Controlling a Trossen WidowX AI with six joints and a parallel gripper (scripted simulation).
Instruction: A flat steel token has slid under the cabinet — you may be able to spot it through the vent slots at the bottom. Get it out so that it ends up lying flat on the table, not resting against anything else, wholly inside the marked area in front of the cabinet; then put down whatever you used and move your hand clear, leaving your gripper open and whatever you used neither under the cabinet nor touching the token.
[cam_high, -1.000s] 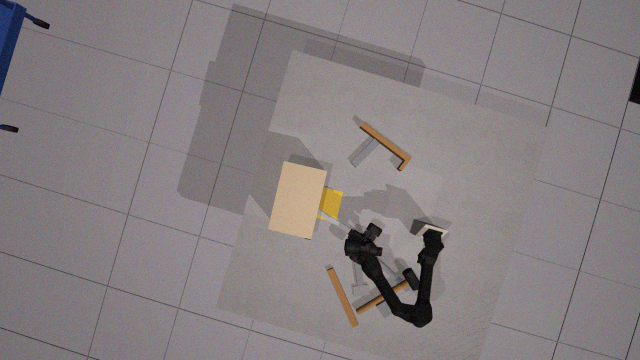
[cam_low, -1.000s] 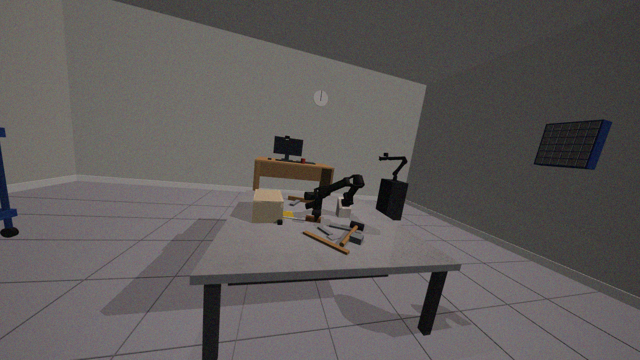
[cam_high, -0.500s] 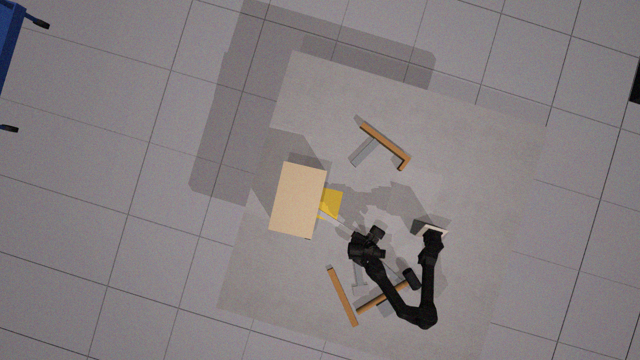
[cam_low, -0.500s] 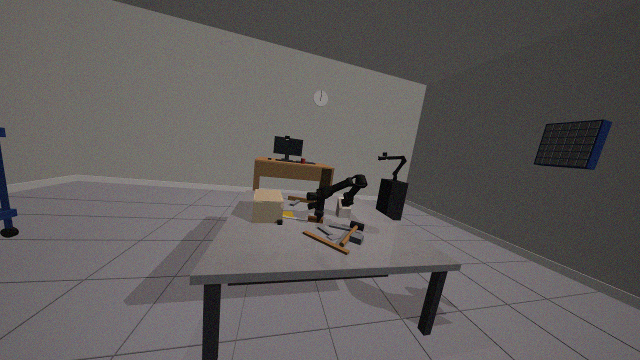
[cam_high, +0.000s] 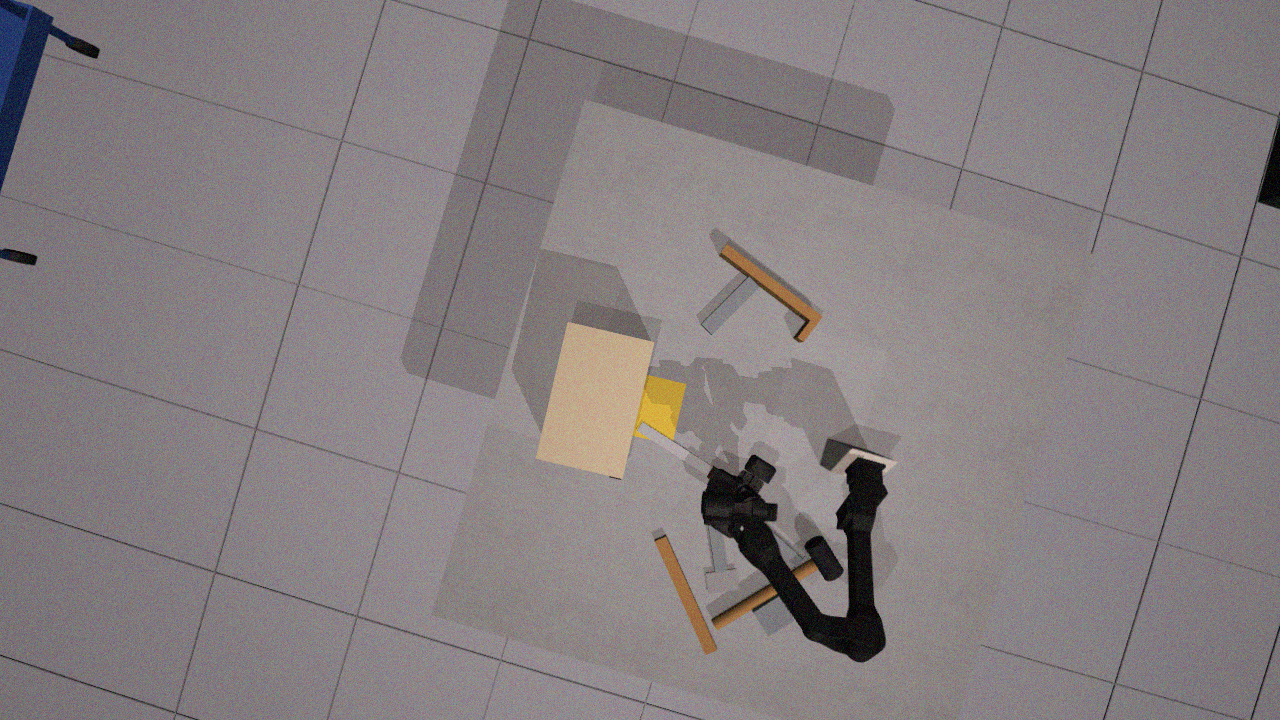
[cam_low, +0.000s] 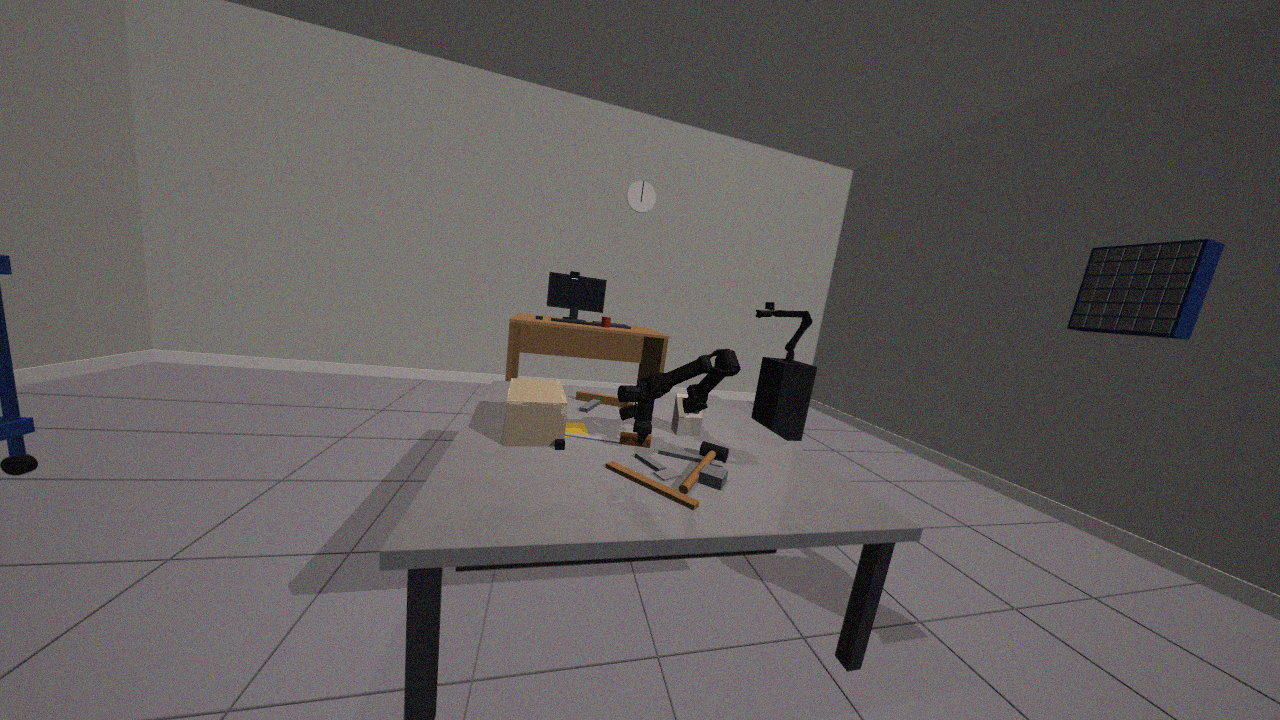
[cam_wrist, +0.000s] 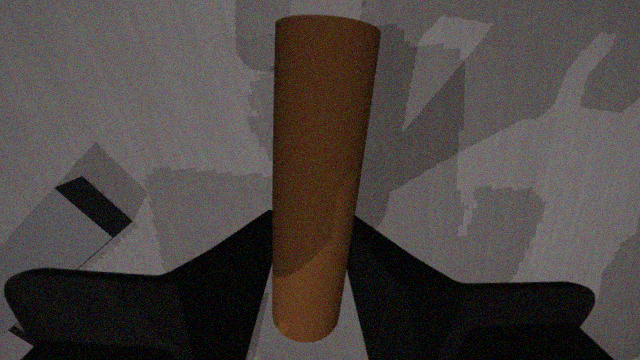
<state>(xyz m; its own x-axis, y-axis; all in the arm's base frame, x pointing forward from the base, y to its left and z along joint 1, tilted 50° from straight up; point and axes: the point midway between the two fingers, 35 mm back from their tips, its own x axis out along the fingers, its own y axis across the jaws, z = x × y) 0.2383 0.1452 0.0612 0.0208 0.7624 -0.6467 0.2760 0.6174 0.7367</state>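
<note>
My gripper (cam_low: 640, 436) (cam_wrist: 310, 220) is shut on the round wooden handle (cam_low: 629, 441) (cam_wrist: 320, 125) of a tool, low over the table. The tool's long flat grey blade (cam_high: 675, 446) (cam_low: 592, 437) reaches toward the cabinet (cam_high: 595, 398) (cam_low: 535, 416), a pale box. The blade's far end lies at or over the near-left corner of the yellow marked area (cam_high: 666, 391) (cam_low: 577, 428), close to the cabinet's front edge. Whether it touches the table there I cannot tell. I cannot make out the steel token in any view; the vent slots are not visible either.
A hammer with a black head (cam_high: 823, 557) (cam_low: 714, 451), a wooden bar (cam_high: 684, 593) (cam_low: 651, 484) and grey pieces lie on the near side. An L-shaped wooden piece (cam_high: 769, 282) lies on the far side. A pale block (cam_low: 689, 416) stands by the arm's base.
</note>
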